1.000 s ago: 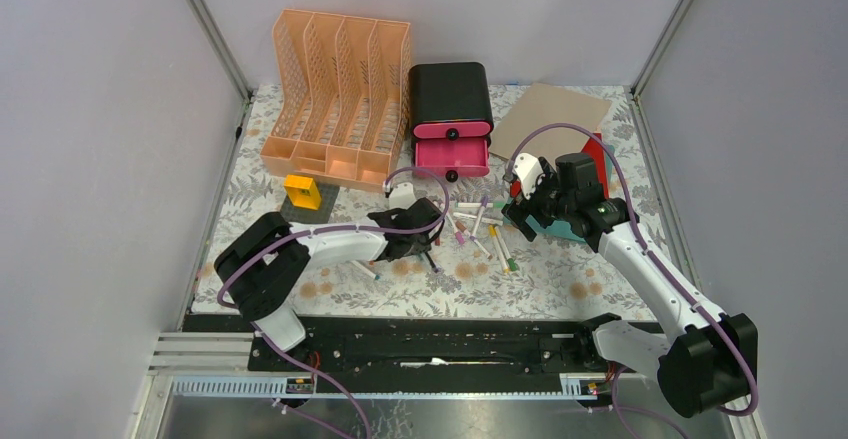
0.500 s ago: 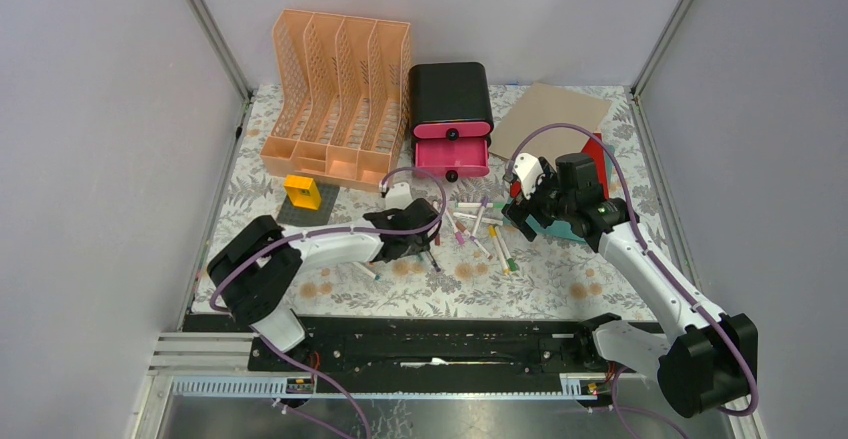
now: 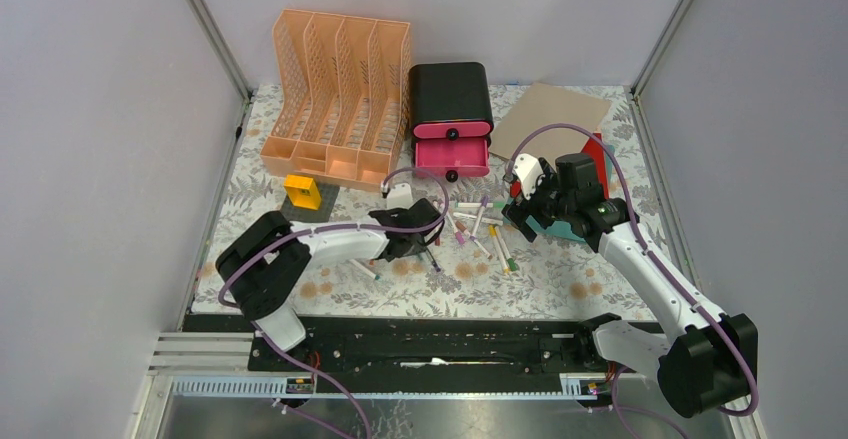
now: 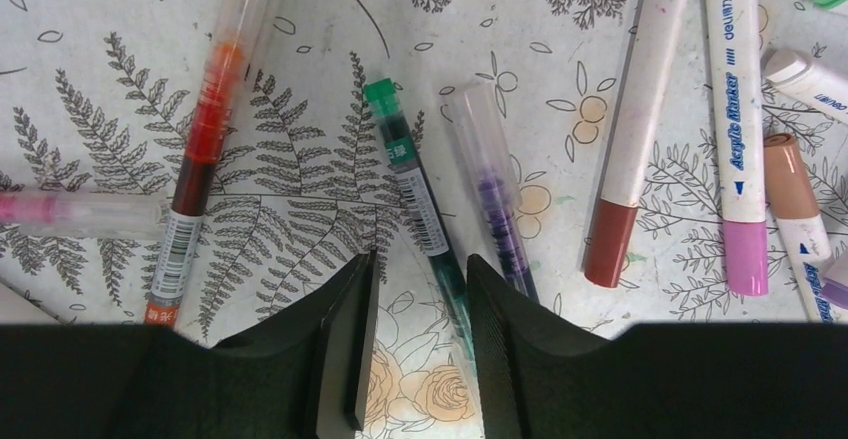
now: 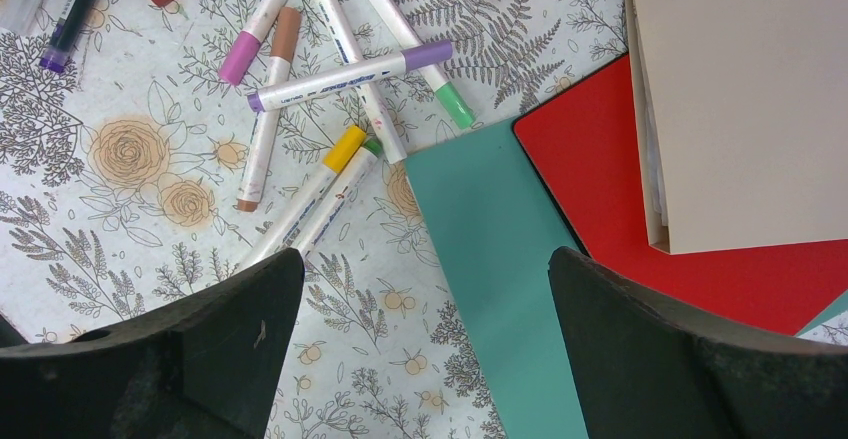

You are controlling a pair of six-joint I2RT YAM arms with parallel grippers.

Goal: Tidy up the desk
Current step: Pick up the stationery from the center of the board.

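Desk (image 3: 560, 284) across the middle of the overhead frame, fern-and-flower cloth hemmed by metal rails (image 3: 240, 139) at left and right.

Far left: orange file rack (image 3: 335, 89) tight in the back corner, yellow block (image 3: 302, 192) just below it. Open cloth between block and left rail.

Left of centre: left gripper (image 3: 424, 247) low over scattered pens, jaws parted and not clamped, straddling a green pen (image 4: 405, 164) flat on the cloth. Sliver of room on the pen's left side; right finger (image 4: 500, 339) touching or almost touching it, hard to tell which. Red pen (image 4: 200, 159) at left in the wrist view, purple pen (image 4: 495, 194) just right of the green one, markers (image 4: 640, 109) further right.

Centre top: black drawer box (image 3: 450, 109), lower pink drawer standing forward.

Right of centre: right gripper (image 3: 516, 221) spread wide, grasping nothing, above the edge of a teal folder (image 5: 490, 259) beside the marker pile. Red folder (image 5: 650, 219) and tan board (image 5: 740, 89) overlapping toward the right rail.

Bare cloth along the bottom strip, below pens and folders.
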